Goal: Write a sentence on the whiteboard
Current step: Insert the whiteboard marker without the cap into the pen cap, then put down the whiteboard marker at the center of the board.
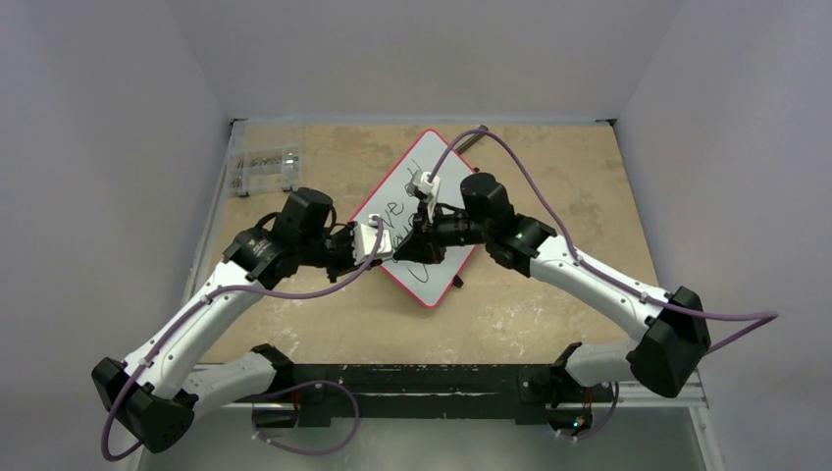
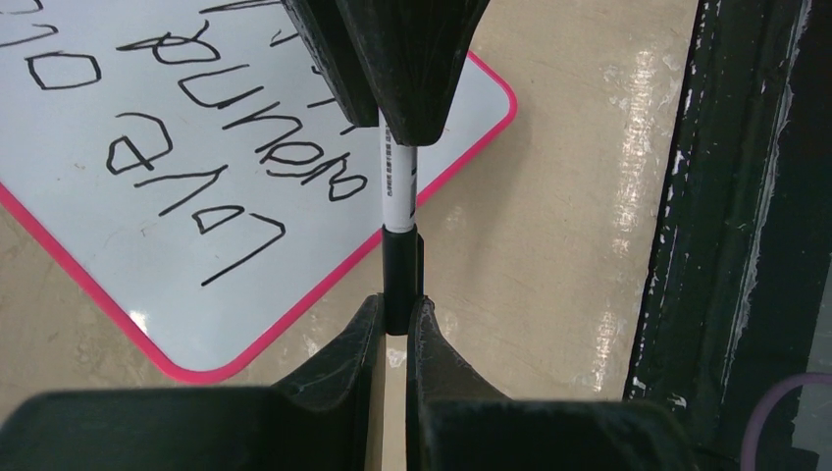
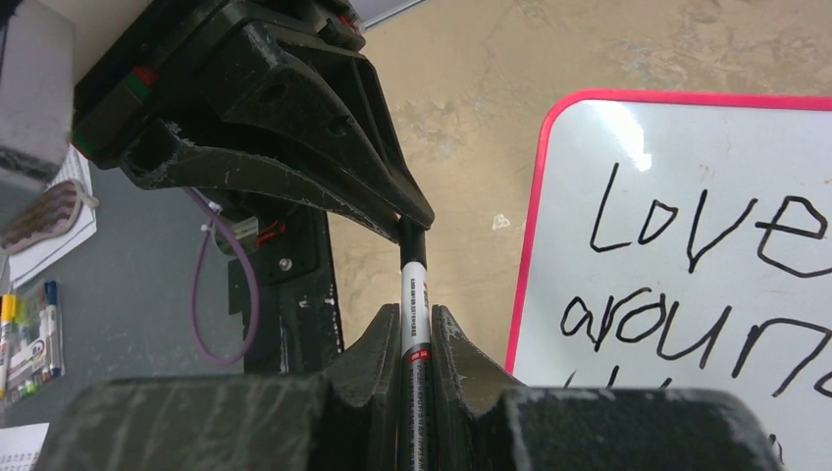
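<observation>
Fingertips of my left pincer (image 2: 395, 312) pinch the black cap (image 2: 400, 270), while my right pincer (image 3: 417, 329) clamps the marker (image 3: 414, 294) by its barrel.
I judge that I hold both ends in line to seat the cap. The sentence (image 3: 687, 265) looks finished on the whiteboard (image 3: 589, 147), which lies flat on the table (image 1: 549, 314) just beside. From above, my wrists cover part of the writing. A clear box (image 1: 265, 167) sits well apart.

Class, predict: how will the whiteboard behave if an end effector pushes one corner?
Probably stiff: the whiteboard lies flat, rim unbent. It likely slides and pivots easily on the glossy table. Brushing the sentence may smear it.
</observation>
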